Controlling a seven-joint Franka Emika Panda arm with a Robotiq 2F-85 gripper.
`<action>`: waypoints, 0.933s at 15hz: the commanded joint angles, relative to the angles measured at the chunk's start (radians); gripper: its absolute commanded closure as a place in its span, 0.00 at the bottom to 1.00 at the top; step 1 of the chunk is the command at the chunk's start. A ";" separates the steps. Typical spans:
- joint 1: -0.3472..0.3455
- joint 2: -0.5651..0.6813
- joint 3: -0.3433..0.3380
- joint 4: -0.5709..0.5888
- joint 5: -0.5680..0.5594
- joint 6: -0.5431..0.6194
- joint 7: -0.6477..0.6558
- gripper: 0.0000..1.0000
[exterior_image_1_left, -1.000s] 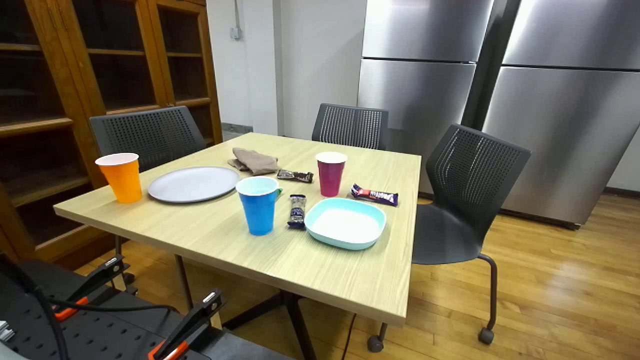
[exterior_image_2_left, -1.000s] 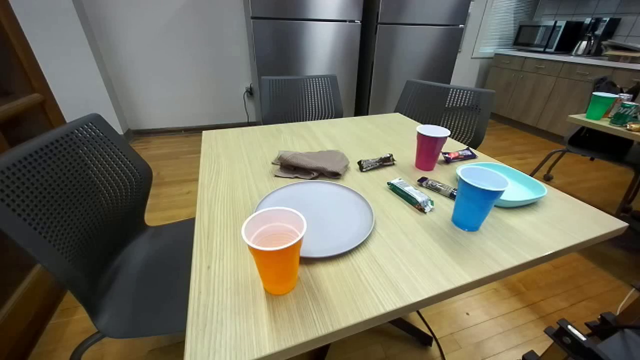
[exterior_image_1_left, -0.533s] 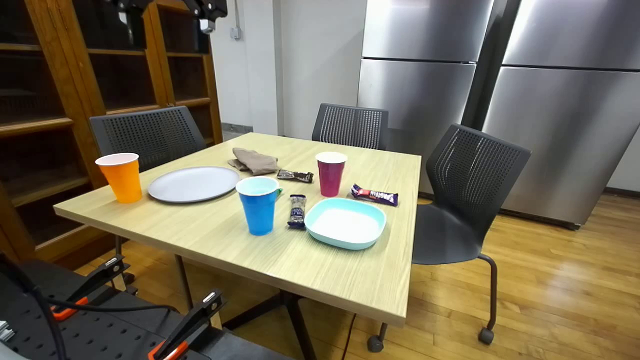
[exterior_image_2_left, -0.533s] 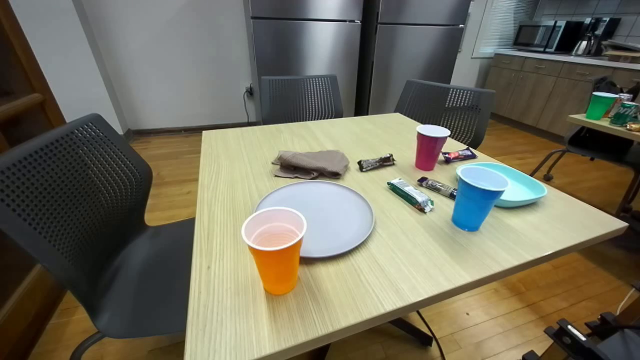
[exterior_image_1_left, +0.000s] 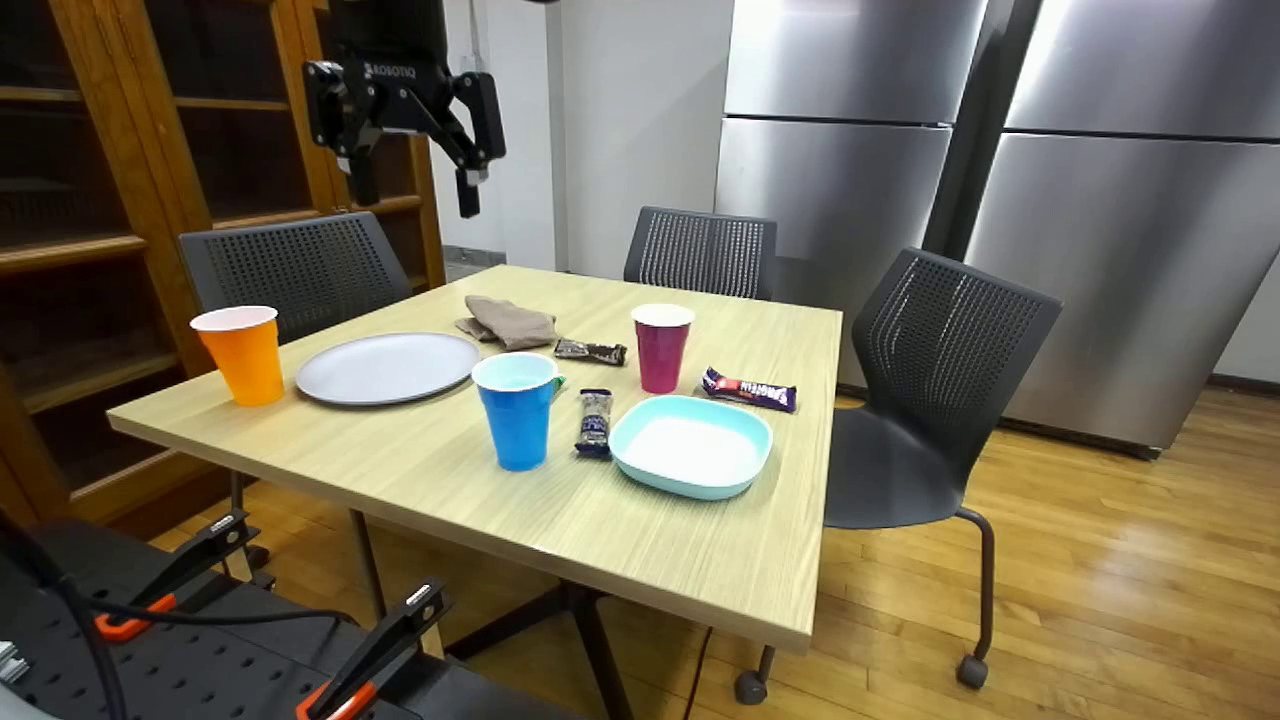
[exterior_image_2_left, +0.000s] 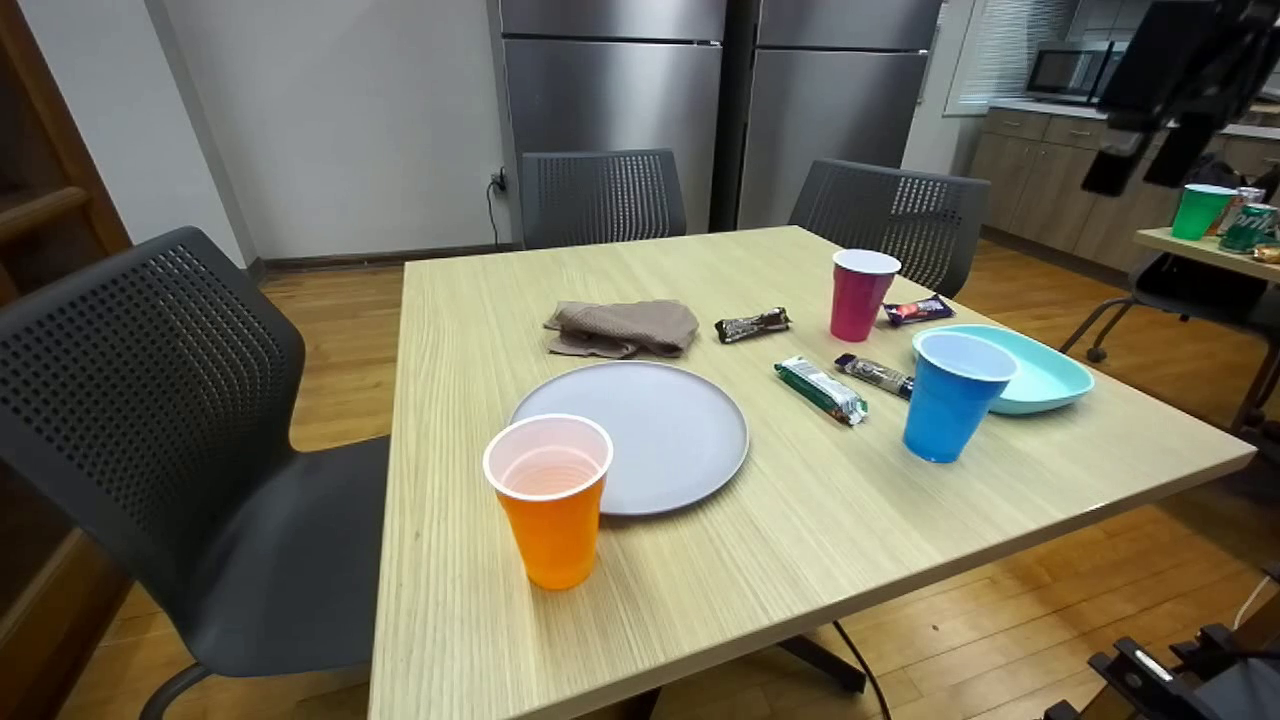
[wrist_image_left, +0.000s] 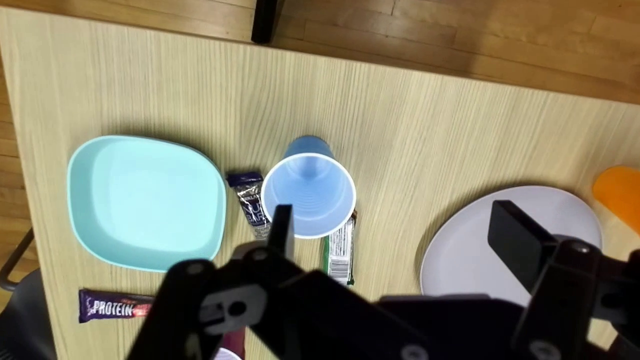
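Hand (exterior_image_1_left: 416, 193) came down into both exterior views, jaws spread wide, empty. Tapered blue plastic cup (exterior_image_1_left: 519, 422) upright on wood-grain tabletop (exterior_image_1_left: 650, 540); foil-wrapped nut bar (exterior_image_1_left: 594, 424) just beside it, rounded-square turquoise dish (exterior_image_1_left: 692, 447) next, crumpled brown towel (exterior_image_1_left: 512, 322) farther, stainless refrigerators (exterior_image_1_left: 1140, 280) behind.

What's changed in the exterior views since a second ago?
The fingers, out of frame then, have come down into both exterior views; they stand open, holding nothing, with nothing taken or let go. The blue cup, orange cup, grey plate and brown cloth stayed put.
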 joint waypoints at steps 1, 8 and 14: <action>0.021 0.113 0.009 -0.010 0.057 0.166 0.012 0.00; 0.026 0.347 0.039 0.019 0.048 0.378 0.021 0.00; 0.016 0.528 0.071 0.096 0.038 0.432 0.075 0.00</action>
